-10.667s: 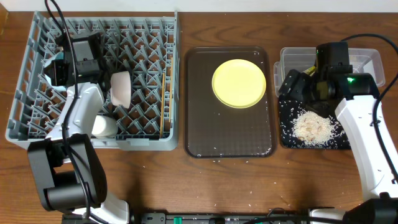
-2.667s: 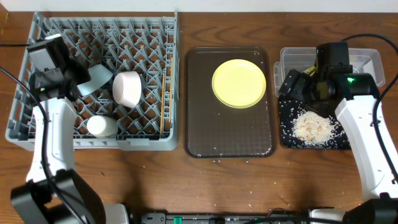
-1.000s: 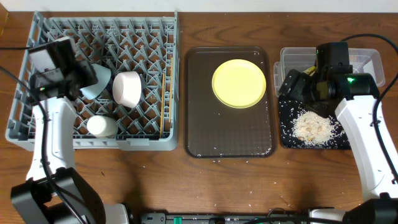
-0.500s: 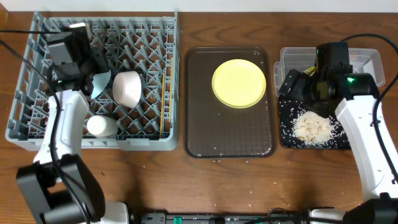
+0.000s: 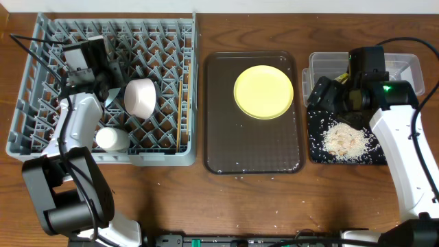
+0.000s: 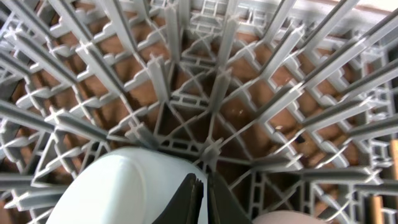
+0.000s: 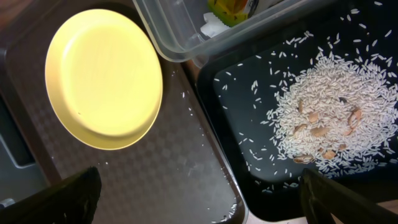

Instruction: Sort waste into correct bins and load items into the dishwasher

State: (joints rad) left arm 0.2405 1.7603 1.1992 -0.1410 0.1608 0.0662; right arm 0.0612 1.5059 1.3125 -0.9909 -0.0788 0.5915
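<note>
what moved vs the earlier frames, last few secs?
The left gripper swung rightward from the dish rack's left edge, bringing the light blue bowl in beside the white bowl. Its jaws look shut on the blue bowl's rim. Unchanged: cup, chopsticks, yellow plate, rice, and the right gripper, open.

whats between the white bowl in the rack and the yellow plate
Overhead view: the chopsticks lying in the rack, its right wall, a strip of table, then the brown tray that the yellow plate sits on.
</note>
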